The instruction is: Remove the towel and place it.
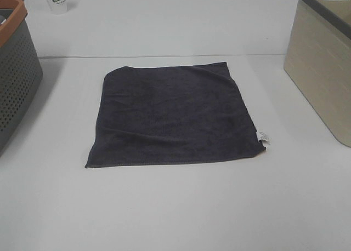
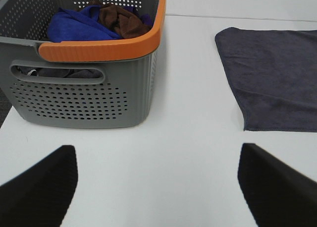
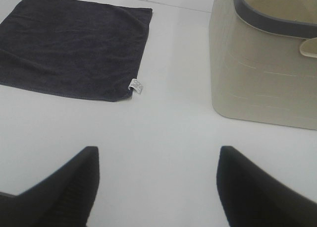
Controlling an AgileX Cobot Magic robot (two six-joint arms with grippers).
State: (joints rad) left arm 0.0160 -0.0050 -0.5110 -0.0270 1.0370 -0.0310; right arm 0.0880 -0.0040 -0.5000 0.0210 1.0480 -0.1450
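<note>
The dark charcoal-grey towel lies flat and spread out in the middle of the white table, with its small white tag at the near right corner. It also shows in the left wrist view and in the right wrist view. My left gripper is open and empty above bare table, well apart from the towel, beside the grey basket. My right gripper is open and empty above bare table, between the towel's tag corner and the beige bin. Neither gripper shows in the exterior high view.
A grey perforated basket with an orange rim stands at the left edge; it holds blue and brown cloths. A beige bin with a dark rim stands at the right. A white cup stands at the back left.
</note>
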